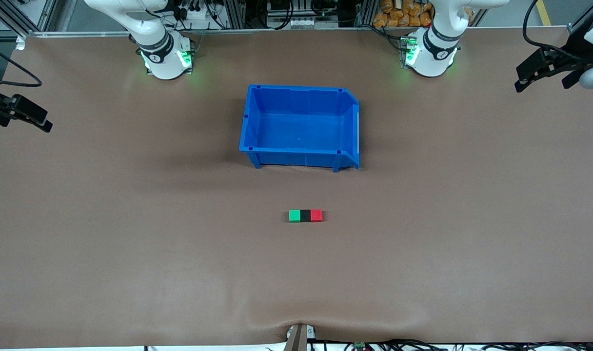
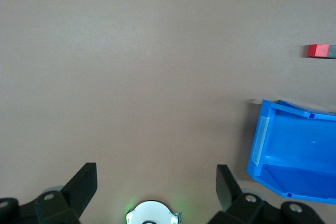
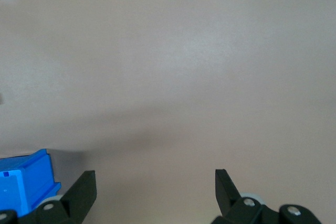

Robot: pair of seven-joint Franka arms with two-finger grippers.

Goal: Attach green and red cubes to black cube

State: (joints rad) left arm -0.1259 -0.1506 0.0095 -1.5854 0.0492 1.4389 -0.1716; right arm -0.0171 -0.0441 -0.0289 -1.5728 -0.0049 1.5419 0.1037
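3 small cubes sit joined in 1 row on the brown table (image 1: 130,243): the green cube (image 1: 294,215) at the end toward the right arm, the black cube (image 1: 305,215) in the middle, and the red cube (image 1: 316,215) at the end toward the left arm. Each outer cube touches the black one, with no gap showing between them in the front view.

From the row, the blue bin (image 1: 250,122) lies at about 12 o'clock in the front view, farther from the front camera, well apart from the cubes and upright with its open top facing up.

The left gripper (image 2: 156,182) hangs over bare table at the left arm's end, its 2 fingers (image 2: 84,182) spread wide and holding nothing. In its wrist view the bin and the red cube show, with what seems to be a sliver of the black cube at the frame edge.

The right gripper (image 3: 155,184) hangs over bare table at the right arm's end, fingers (image 3: 84,187) likewise wide apart and empty, with only a corner of the bin in its wrist view. Both arms wait clear of the cubes.
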